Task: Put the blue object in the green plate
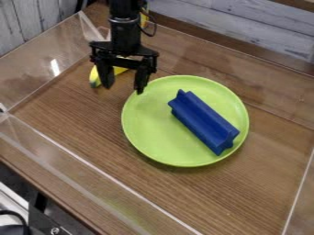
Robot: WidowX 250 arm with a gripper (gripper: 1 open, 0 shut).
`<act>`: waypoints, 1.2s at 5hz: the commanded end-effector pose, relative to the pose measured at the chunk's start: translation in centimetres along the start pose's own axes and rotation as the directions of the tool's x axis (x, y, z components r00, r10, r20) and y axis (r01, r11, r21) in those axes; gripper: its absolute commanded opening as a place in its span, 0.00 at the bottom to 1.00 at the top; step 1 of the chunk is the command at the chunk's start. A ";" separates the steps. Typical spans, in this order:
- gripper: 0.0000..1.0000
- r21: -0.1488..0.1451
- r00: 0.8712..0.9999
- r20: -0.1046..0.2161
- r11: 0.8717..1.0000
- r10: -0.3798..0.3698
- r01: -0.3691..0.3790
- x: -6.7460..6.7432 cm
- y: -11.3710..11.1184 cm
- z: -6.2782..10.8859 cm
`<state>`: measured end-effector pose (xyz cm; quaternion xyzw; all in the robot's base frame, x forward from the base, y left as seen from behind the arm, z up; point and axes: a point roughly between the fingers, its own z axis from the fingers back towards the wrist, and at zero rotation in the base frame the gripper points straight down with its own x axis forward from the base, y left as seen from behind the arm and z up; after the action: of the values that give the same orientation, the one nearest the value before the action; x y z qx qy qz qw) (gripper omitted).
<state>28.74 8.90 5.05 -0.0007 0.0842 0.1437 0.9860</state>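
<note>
in the upper left of the frame, the tool (124, 77) is hanging with its fingers spread beside the green plate (141, 139), gripping nothing, while the blue object (204, 121) is lying within the rim, apparently because the placing is done.

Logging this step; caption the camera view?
Blue block on the green plate, gripper beyond its rim.
</note>
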 end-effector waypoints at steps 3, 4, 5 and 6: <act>1.00 -0.009 0.995 0.082 0.998 0.056 -0.055 -1.0 -2.0 3.5; 1.00 -0.015 0.993 0.084 0.997 0.080 -0.079 -1.4 -2.7 3.6; 1.00 -0.029 0.989 0.092 0.993 0.117 -0.115 -1.8 -3.6 4.0; 1.00 -0.052 0.980 0.096 0.985 0.172 -0.167 -2.4 -4.6 4.1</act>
<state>28.20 3.97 7.80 -0.0060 0.0596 0.2293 0.9715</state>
